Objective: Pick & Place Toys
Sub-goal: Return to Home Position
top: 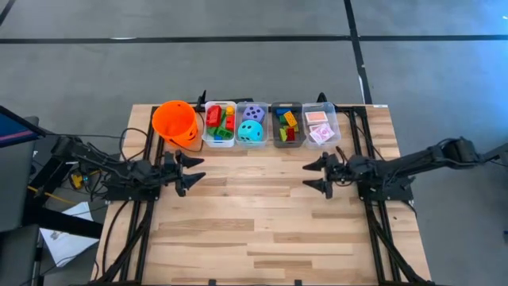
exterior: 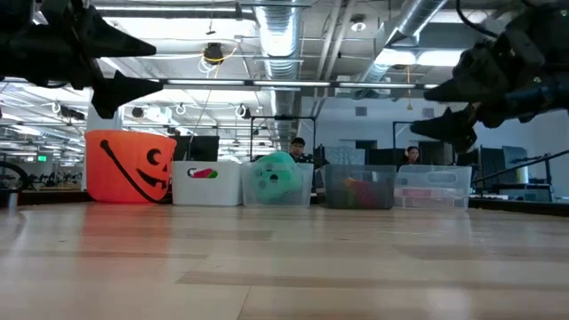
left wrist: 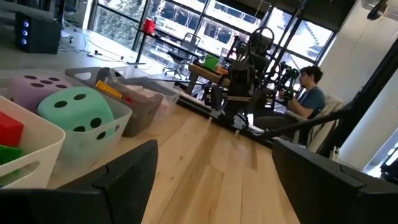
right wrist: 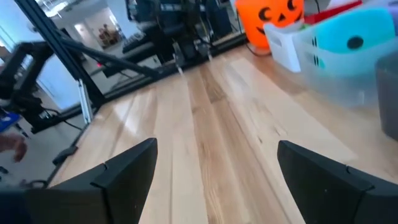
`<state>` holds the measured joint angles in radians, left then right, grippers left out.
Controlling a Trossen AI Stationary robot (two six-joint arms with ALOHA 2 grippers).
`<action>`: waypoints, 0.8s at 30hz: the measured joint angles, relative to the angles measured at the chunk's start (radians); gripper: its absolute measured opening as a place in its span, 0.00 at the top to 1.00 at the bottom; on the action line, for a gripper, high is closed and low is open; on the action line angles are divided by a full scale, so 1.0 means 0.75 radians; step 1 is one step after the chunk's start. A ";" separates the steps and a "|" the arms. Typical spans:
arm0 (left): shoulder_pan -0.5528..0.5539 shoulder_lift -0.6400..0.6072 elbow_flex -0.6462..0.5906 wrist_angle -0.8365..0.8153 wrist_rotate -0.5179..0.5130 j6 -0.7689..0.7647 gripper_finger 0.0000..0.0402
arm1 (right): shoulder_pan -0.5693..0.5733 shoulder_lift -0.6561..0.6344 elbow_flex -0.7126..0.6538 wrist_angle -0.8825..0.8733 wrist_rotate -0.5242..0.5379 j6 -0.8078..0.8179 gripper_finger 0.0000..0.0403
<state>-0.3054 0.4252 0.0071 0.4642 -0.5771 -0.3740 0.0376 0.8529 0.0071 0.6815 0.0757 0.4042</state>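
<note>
Bricks (top: pixel 220 124), dice (top: pixel 252 127) and cards (top: pixel 319 125) lay sorted in the bins (top: pixel 219 144) at upper centre. Left gripper (top: pixel 199 169) and right gripper (top: pixel 308 176) hovered mid-frame above the table (top: pixel 254 230), jaws wide open and empty, apparently parked: sorting looked complete.

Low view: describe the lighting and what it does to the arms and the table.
Low view: bright ceiling lights behind backlight the scene, so the left pincer and right pincer read as dark silhouettes; the table carries a soft sheen faintly mirroring the orange bucket. High view: even light, only faint shadows beneath the arms.
</note>
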 joint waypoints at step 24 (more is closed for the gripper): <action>-0.001 0.000 -0.001 0.000 -0.002 0.002 0.23 | -0.002 0.276 0.028 0.015 0.010 0.441 0.19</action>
<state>-0.3058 0.4252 0.0067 0.4644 -0.5784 -0.3725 0.0360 1.0597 0.0284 0.6925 0.0836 0.7349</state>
